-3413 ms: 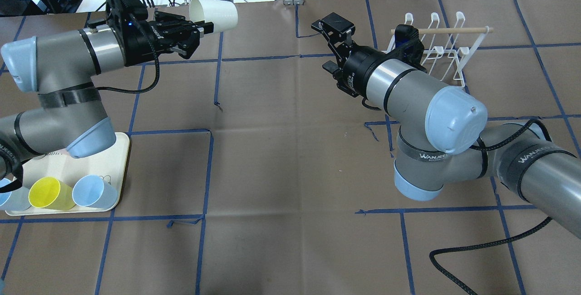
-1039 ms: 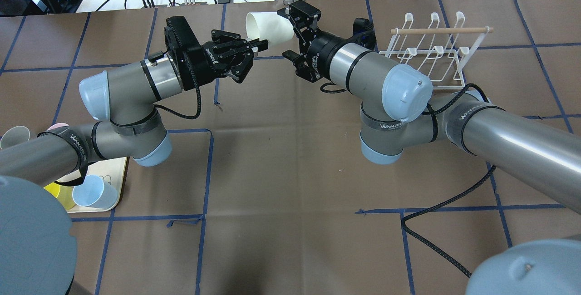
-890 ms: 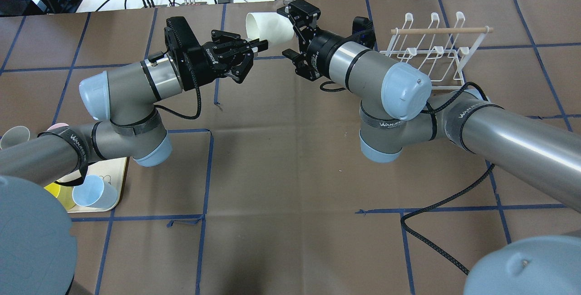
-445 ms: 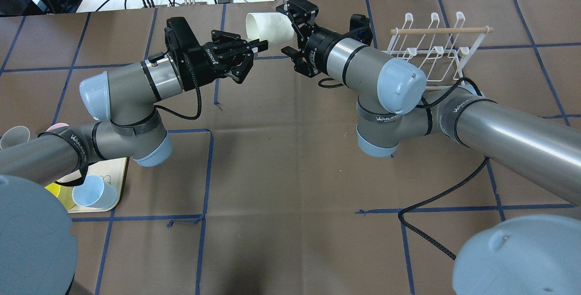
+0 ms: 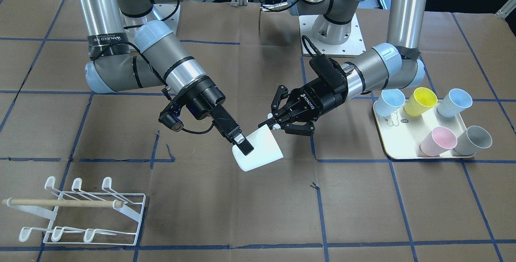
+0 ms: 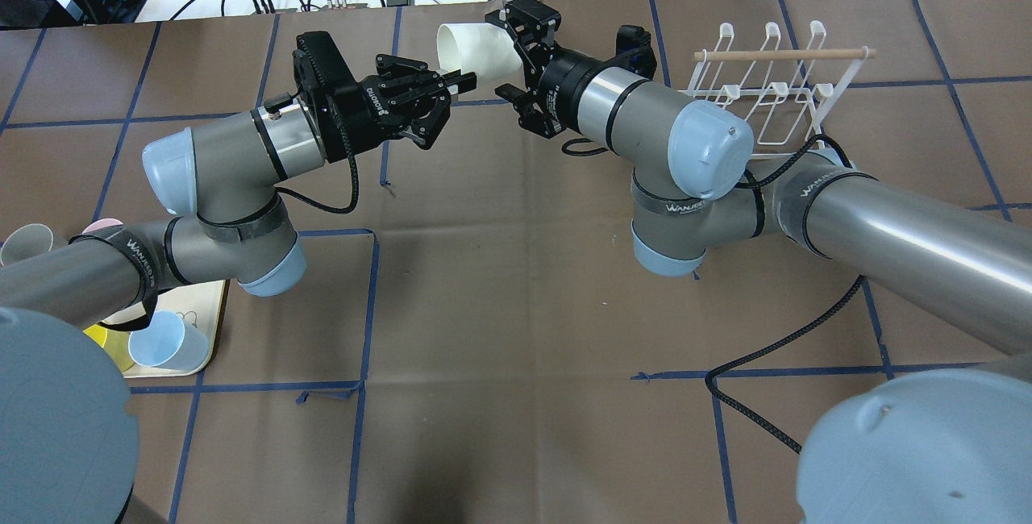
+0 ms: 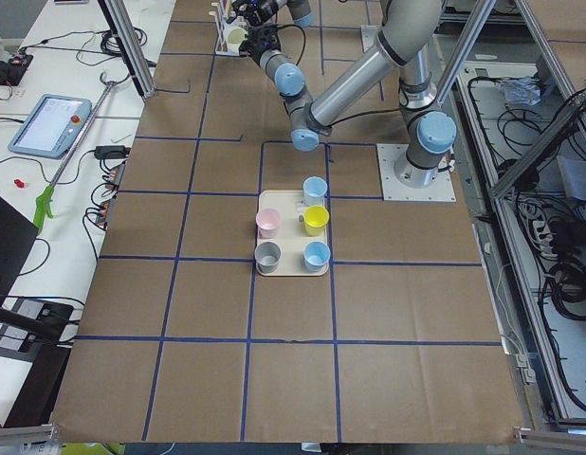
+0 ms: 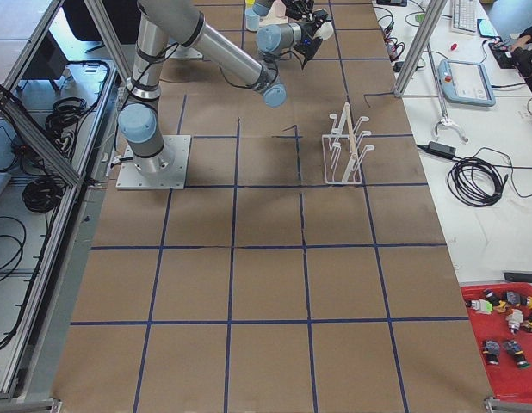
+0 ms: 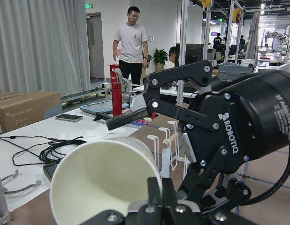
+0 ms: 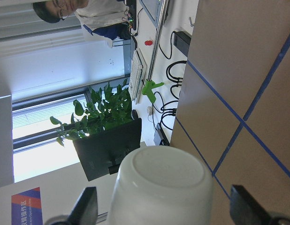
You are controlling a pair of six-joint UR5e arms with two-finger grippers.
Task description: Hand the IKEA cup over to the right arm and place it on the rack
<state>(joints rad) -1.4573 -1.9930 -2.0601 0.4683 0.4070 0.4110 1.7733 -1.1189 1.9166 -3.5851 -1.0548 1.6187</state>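
The white IKEA cup [image 6: 477,52] is held on its side in the air at the far middle of the table. My left gripper [image 6: 461,85] is shut on its rim, one finger inside the mouth as the left wrist view shows [image 9: 107,183]. My right gripper [image 6: 509,56] is open, with its jaws on either side of the cup's base end and gaps to both in the right wrist view [image 10: 161,187]. In the front view the cup [image 5: 262,151] hangs between both grippers. The white wire rack [image 6: 774,89] with its wooden dowel stands empty behind the right arm.
A cream tray [image 5: 403,139] with several coloured cups sits on my left side, partly under the left arm in the overhead view [image 6: 205,310]. A black cable [image 6: 774,351] hangs in the air from the right arm. Cables and gear lie beyond the far edge.
Both arms have come together at the far middle. Over the last second the right gripper has slid a little left along the cup's base; the left gripper has held still.
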